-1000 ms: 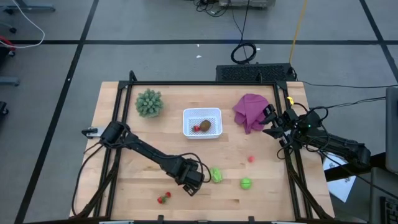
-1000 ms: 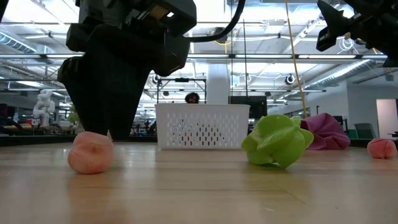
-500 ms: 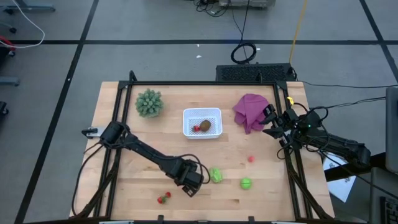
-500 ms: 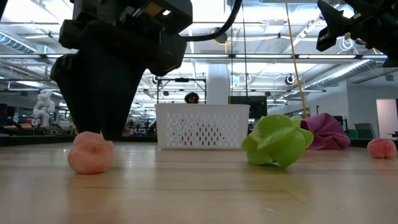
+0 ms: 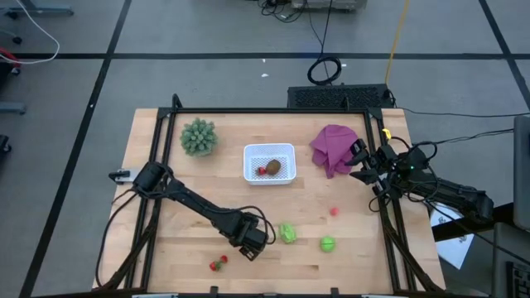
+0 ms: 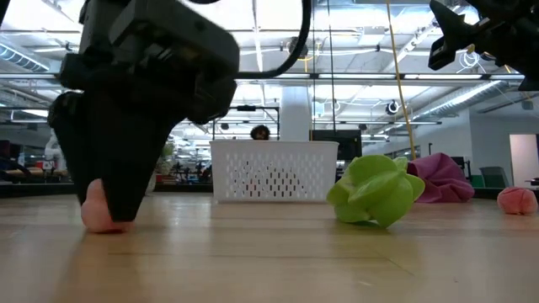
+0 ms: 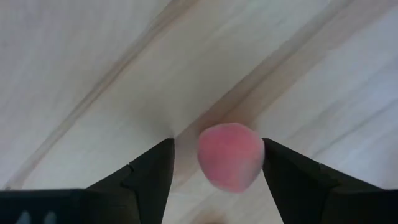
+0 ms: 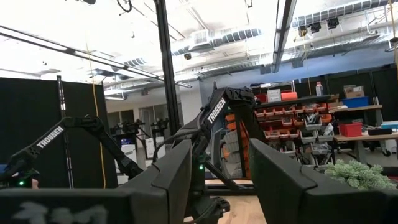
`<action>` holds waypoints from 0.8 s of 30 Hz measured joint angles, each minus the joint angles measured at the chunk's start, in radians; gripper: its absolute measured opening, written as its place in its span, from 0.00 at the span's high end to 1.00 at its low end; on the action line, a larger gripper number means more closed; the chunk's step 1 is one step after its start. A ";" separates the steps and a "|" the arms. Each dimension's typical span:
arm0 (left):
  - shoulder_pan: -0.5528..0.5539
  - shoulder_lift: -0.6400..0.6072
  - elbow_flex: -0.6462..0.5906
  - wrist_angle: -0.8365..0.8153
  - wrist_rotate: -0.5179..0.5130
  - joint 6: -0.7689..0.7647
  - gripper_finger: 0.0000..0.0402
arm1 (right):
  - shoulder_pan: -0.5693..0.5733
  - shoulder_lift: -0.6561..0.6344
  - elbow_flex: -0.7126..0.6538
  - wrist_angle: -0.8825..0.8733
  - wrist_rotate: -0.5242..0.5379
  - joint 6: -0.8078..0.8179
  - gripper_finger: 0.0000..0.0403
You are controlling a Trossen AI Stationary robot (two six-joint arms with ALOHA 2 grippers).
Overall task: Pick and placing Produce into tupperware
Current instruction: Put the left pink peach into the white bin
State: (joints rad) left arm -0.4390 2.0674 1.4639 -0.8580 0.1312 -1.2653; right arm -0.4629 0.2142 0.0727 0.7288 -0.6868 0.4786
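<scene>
Low in the lower middle of the high view, the left gripper (image 5: 251, 241) stands over a pink produce piece (image 7: 231, 155), its fingers (image 7: 152, 173) apart on either side without gripping it. Mid-frame sits the white tupperware (image 5: 269, 163) on the desk (image 5: 364, 257). At right, the right gripper (image 5: 359, 162) waits, fingers slightly apart, empty.

A spiky grey-green plant (image 5: 199, 136) stands near the far left corner of the wooden desk (image 5: 356, 257); a crumpled purple cloth (image 5: 333, 146) lies toward the far right. A person (image 6: 260, 133) shows beyond the desk
</scene>
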 joint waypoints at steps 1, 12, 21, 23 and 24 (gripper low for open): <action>0.000 0.000 -0.001 0.000 0.000 -0.002 0.41 | 0.000 0.000 0.000 0.000 0.000 0.000 0.63; 0.000 0.000 -0.001 0.052 -0.008 0.036 0.41 | 0.000 0.000 0.000 0.000 0.000 0.000 0.63; 0.000 0.000 -0.001 0.052 -0.003 0.035 0.55 | 0.000 0.000 0.000 0.000 0.000 0.000 0.63; 0.000 0.000 -0.001 0.053 -0.001 0.037 0.59 | 0.000 0.000 0.000 0.000 0.000 0.000 0.63; 0.000 0.000 -0.001 0.053 0.000 0.037 0.61 | 0.000 0.000 0.000 0.000 0.000 0.000 0.63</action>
State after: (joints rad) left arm -0.4393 2.0674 1.4631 -0.8051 0.1307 -1.2282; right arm -0.4629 0.2142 0.0727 0.7288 -0.6868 0.4786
